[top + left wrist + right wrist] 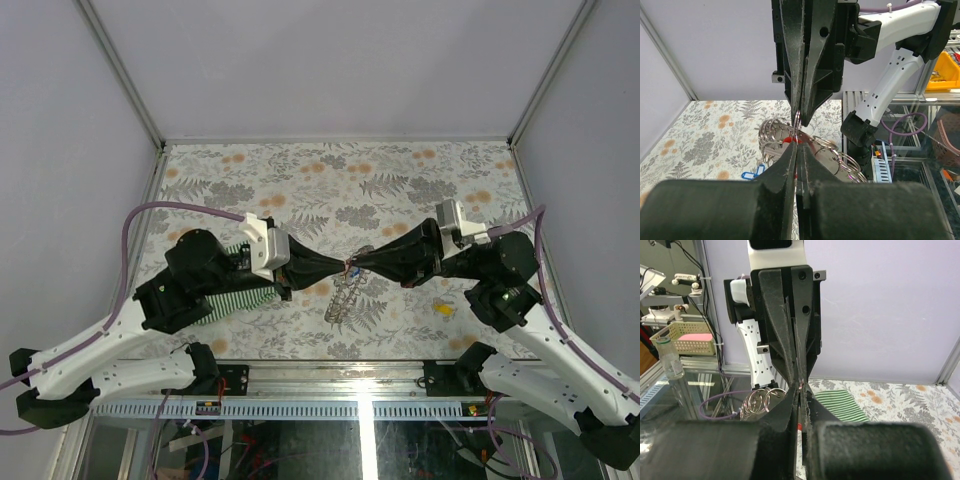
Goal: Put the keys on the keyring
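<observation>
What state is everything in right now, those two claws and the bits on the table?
Left gripper: shut, tip to tip with the other.
Right gripper: shut.
Keyring: hanging below the meeting tips.
Yellow key: loose on the table.
Blue key: on the keyring.
Striped cloth: lying flat.

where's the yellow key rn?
Top view: the yellow key lies on the table, right side, just left of the right arm, well right of the keyring.

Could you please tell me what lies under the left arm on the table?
A green striped cloth lies on the table under the left arm. Only part of it shows; the arm covers the rest, so anything else beneath cannot be seen.
</observation>
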`<state>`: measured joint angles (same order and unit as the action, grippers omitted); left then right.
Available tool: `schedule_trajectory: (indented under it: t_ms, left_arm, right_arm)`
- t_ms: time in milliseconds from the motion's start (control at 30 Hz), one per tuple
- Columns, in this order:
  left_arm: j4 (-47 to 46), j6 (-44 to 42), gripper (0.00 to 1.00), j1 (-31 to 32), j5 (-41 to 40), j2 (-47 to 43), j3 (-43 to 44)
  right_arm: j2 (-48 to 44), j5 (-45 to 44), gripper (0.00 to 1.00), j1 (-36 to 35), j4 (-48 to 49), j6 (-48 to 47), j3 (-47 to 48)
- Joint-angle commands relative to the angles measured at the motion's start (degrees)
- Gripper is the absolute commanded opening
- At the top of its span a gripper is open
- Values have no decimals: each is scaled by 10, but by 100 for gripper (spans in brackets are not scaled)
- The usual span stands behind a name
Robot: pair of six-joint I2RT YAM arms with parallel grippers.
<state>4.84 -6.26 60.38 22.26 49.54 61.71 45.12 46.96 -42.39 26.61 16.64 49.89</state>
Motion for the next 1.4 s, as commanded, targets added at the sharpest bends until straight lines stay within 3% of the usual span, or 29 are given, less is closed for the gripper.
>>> schedule_trajectory:
  t_ms: [0,300,500,700,1367]
  left_arm:
    - [-32,6,0,2,12,6,14]
    - [-44,10,1,3,25,13,16]
    - [-55,25,20,3,22,10,15]
    - [-132,58,30,3,-32,-32,-26]
    - [-187,92,31,3,2,-3,-52]
  right_arm:
    - [-12,-28,0,-3,128,41,-1]
    - [0,-69,0,-3,210,84,-25]
    - [7,-53,0,-3,215,88,-26]
    - [10,0,0,-3,185,66,-14]
    - [1,-3,0,-3,168,50,-6]
